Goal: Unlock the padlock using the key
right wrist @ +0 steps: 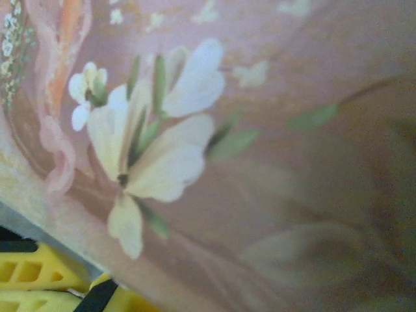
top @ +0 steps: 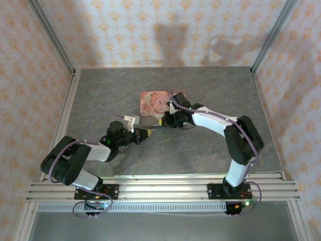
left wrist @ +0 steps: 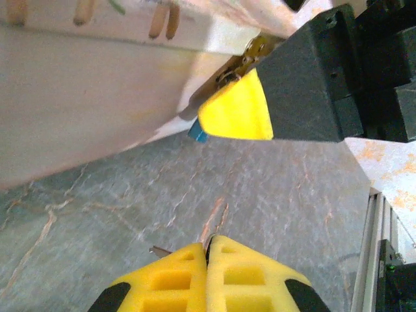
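Note:
The pink picture-printed box [top: 156, 102] stands mid-table. At its front edge my right gripper [top: 162, 121] is shut on the padlock. In the left wrist view only a blue corner of the padlock [left wrist: 197, 134] peeks from under the right gripper's yellow finger [left wrist: 237, 112], just below the box's metal hasp [left wrist: 242, 60]. My left gripper [left wrist: 209, 244] is shut on the key, whose thin silvery tip [left wrist: 158, 250] sticks out to the left of the pads. It hovers over the table a little short of the padlock. From above, the left gripper [top: 142, 134] sits front-left of the box.
The box's pale side wall [left wrist: 84, 104] stands close on the left in the left wrist view. The flowered lid [right wrist: 247, 162] is right up against the right wrist camera, with yellow finger pads [right wrist: 36, 276] at its lower left. Grey marbled table [top: 200, 150] lies around the box; aluminium rails [top: 165, 187] run along the near edge.

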You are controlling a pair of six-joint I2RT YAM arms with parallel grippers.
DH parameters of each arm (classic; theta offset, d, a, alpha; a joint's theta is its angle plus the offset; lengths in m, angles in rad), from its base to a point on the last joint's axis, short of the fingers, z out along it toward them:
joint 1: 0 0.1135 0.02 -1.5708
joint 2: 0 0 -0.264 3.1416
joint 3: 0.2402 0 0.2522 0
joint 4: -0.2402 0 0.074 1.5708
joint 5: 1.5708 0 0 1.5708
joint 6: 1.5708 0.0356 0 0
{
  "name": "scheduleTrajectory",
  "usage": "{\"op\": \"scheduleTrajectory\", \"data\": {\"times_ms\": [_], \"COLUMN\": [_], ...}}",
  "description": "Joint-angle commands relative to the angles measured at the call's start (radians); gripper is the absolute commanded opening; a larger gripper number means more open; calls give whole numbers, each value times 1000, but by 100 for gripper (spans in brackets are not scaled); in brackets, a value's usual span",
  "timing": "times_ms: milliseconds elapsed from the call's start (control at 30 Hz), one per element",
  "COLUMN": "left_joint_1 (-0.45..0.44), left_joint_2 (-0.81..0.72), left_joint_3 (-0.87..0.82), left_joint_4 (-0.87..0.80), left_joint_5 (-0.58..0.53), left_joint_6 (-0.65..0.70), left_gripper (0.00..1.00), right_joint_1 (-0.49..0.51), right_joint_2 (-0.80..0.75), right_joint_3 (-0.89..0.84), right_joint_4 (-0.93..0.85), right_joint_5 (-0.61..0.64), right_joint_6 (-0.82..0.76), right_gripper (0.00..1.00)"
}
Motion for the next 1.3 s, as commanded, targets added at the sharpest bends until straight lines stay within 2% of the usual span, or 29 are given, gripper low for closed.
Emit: {"op": "scheduleTrajectory", "data": {"times_ms": [0,333,833,1100,1267], "left_joint_1": [7,30,16,-25,-37], "left_joint_2": [19,137,94,79,82], "left_joint_3": [11,6,18,2,7], "left_joint_4": [176,387,384,381,391], "left_joint_5": [26,36,-9,-93,-109], "left_joint_6": [-56,-132,-72,-7,4], "left_gripper": [0,0,0,0,0], "right_joint_1": [-25,-87,-94,-94,-94], "right_joint_2": [-61,-92,-83,-78,-75], "right_joint_3": [54,76,111,111,115], "right_joint_4": [6,3,13,37,43], "right_joint_5": [-139,-266,-339,-364,-370], "right_joint_6": [65,111,180,231,244], "right_gripper": [0,0,0,0,0]}}
